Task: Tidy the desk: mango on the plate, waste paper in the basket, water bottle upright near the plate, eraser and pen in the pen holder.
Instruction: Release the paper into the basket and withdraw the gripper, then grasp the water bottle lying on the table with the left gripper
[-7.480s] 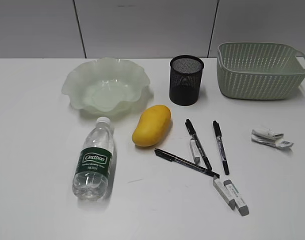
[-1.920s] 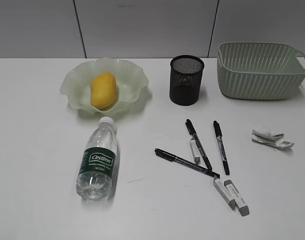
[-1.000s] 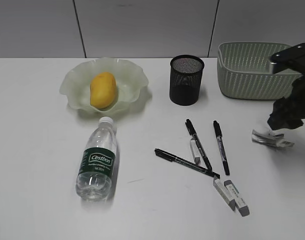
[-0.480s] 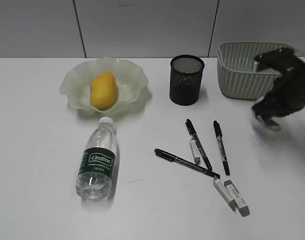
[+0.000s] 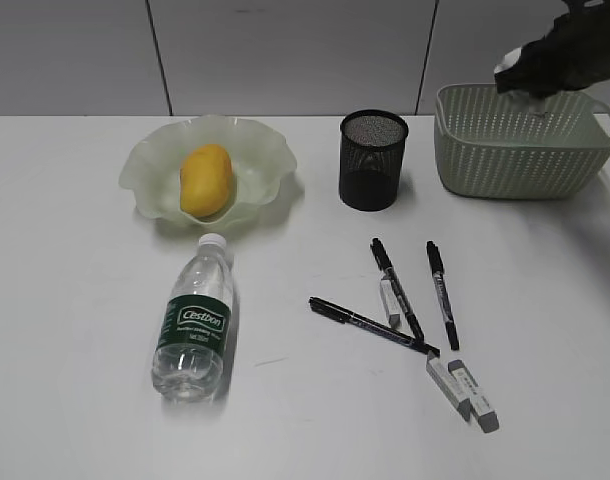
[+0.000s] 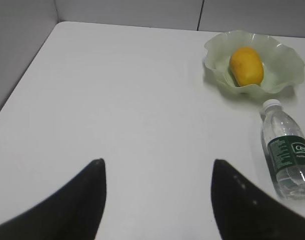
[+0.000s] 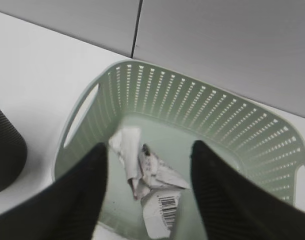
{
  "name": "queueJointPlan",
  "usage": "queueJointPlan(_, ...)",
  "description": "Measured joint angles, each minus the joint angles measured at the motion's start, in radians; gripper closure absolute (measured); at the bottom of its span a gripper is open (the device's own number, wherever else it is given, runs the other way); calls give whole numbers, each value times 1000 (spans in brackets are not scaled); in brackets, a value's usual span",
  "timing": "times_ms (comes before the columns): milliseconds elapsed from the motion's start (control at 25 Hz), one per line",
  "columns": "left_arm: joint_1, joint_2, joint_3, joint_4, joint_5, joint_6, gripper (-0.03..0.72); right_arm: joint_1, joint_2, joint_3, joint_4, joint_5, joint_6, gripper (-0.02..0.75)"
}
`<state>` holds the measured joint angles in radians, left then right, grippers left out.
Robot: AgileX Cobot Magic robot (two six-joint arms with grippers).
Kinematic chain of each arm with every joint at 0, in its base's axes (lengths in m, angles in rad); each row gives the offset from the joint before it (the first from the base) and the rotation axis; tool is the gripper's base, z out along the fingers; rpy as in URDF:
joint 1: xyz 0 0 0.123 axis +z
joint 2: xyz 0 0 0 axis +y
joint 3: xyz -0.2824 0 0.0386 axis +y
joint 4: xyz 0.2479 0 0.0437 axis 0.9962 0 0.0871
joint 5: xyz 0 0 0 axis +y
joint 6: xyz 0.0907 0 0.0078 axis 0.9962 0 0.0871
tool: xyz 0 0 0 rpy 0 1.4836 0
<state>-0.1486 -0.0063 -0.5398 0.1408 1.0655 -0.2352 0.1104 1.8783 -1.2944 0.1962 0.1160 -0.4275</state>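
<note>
My right gripper (image 5: 530, 72) hangs over the pale green basket (image 5: 525, 150) at the back right. In the right wrist view its jaws (image 7: 148, 147) stand open, and the crumpled waste paper (image 7: 155, 177) is below them, inside the basket (image 7: 192, 95). The mango (image 5: 207, 180) rests in the wavy green plate (image 5: 145, 165). The water bottle (image 5: 193, 320) lies on its side in front of the plate. Three black pens (image 5: 395, 288) and some erasers (image 5: 448, 385) lie on the desk before the black mesh pen holder (image 5: 373, 160). My left gripper (image 6: 155, 167) is open over bare desk.
The left wrist view shows the plate (image 6: 287, 55) with the mango (image 6: 246, 66) and the bottle (image 6: 287, 152) off to its right. A grey wall runs behind the desk. The pen holder (image 7: 5, 150) stands just left of the basket.
My right gripper shut on the waste paper on the desk, carried it up and back over the basket, and its jaws have parted. The mango has gone from the desk into the plate; everything else has stayed about where it was.
</note>
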Motion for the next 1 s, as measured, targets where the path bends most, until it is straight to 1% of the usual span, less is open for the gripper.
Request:
queueJointPlan(40,0,0,0,0,0,0,200,0,7,-20,-1,15,0,308)
queueJointPlan(80,0,0,0,0,0,0,199,0,8,-34,-1,23,4,235)
queueJointPlan(120,0,0,0,0,0,0,199,0,4,-41,-1,35,16,183)
queueJointPlan(160,0,0,0,0,0,0,199,0,-9,-43,-1,58,34,164)
queueJointPlan(200,0,0,0,0,0,0,199,0,-27,-43,-1,93,53,167)
queueJointPlan(240,0,0,0,0,0,0,201,-1,-46,-41,-1,128,70,186)
queueJointPlan(320,0,0,0,0,0,0,202,-1,-114,-13,-2,210,86,252)
queueJointPlan(440,0,0,0,0,0,0,202,-1,-261,105,-11,314,101,328)
queueJointPlan(520,0,0,0,0,0,0,202,-1,-386,224,-33,385,143,349)
queueJointPlan(680,0,0,0,0,0,0,209,-1,-695,446,-110,535,253,358)
queueJointPlan(760,0,0,0,0,0,0,218,-1,-865,529,-136,603,286,353)
queueJointPlan(800,0,0,0,0,0,0,224,-1,-936,566,-138,631,293,337)
queueJointPlan(880,0,0,0,0,0,0,237,-1,-1120,618,-134,705,305,267)
queueJointPlan(1000,1,0,0,-1,-1,0,256,-1,-1329,653,-131,829,346,166)
